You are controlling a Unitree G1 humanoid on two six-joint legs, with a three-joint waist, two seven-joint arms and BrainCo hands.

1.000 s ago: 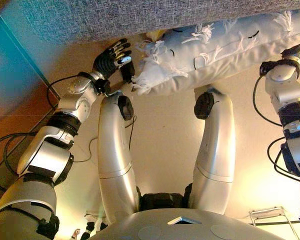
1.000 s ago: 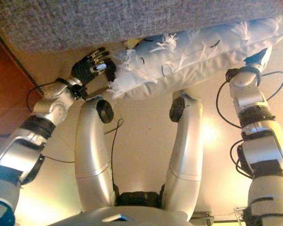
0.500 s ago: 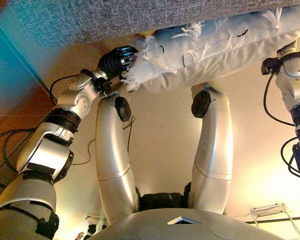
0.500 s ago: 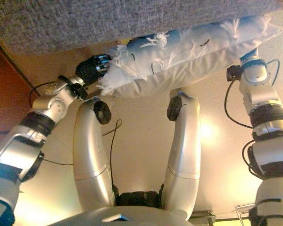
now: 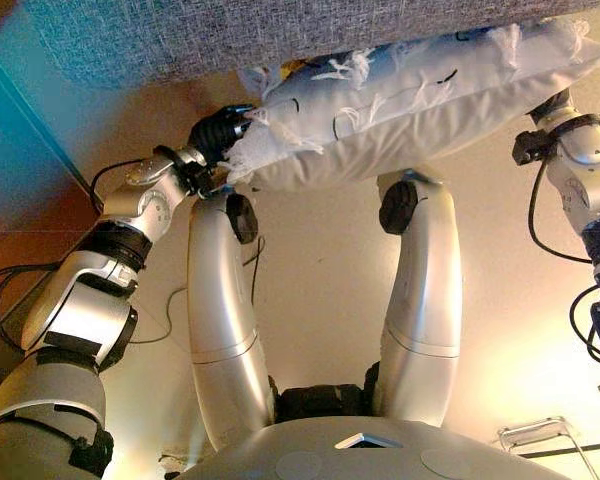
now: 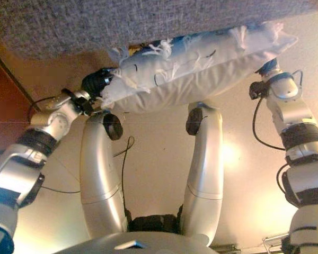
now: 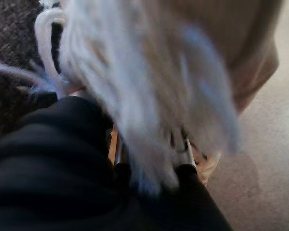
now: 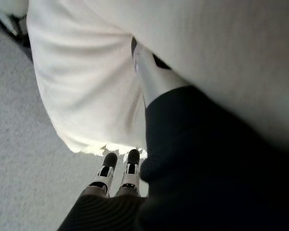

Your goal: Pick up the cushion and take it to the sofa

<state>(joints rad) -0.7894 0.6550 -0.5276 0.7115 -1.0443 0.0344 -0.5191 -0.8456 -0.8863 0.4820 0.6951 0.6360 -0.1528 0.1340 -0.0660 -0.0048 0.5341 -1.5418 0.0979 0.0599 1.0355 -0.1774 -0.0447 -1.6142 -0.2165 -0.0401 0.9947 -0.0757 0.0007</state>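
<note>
Carefully, then: we have the left robot hand (image 5: 218, 130) pressed against the fringed end of the cushion (image 5: 410, 95), and the right robot hand (image 6: 268, 67) tucked under the opposite end. On the left, the wrist view shows white tassels draped over the dark cover with only a glimpse of silver fingers (image 7: 183, 150) beneath, so we cannot tell whether they curl round the fabric or merely press it. On the right, the wrist view shows a thumb (image 8: 149, 77) lying against the pale cloth, yet the fingers are open below the pillow's edge, so that hold is not yet closed.

To do this step well, we should keep both ends squeezed inward evenly and lift them together, so the soft body does not sag or slip out at one side; the tasselled edge probably gives a poor purchase.

Outward from the hands, the cushion spans between them, raised off the floor (image 5: 330, 290) and tilted, its far long side touching the lower edge of the grey woven sofa (image 5: 230, 35). We judge it needs to go up and forward onto the seat.
</note>
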